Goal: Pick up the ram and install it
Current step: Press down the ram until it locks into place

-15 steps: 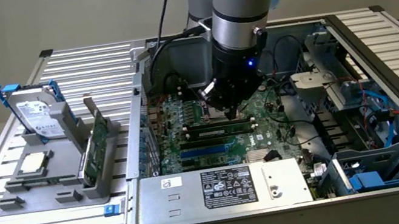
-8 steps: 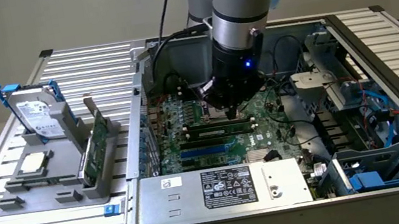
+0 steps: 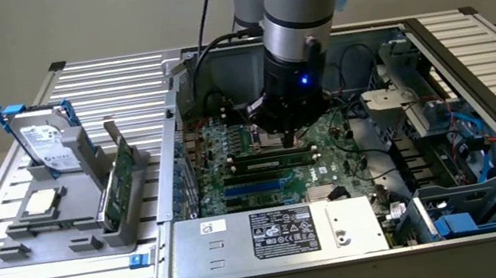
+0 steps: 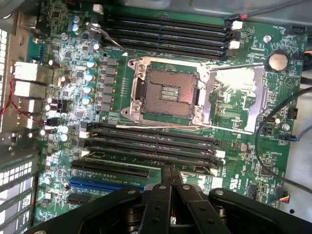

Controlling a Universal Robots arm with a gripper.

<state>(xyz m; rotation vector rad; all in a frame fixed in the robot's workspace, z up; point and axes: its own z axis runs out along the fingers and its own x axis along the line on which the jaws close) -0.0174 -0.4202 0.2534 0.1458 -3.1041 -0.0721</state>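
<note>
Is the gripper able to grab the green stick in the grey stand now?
Probably not: the gripper sits low inside the computer case, and the case wall stands between it and the green stick.

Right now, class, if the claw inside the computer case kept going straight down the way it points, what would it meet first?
Probably the row of long black memory slots on the large green motherboard: the claw hangs just above them, beside the square silver processor socket. Depth is unclear.
</note>
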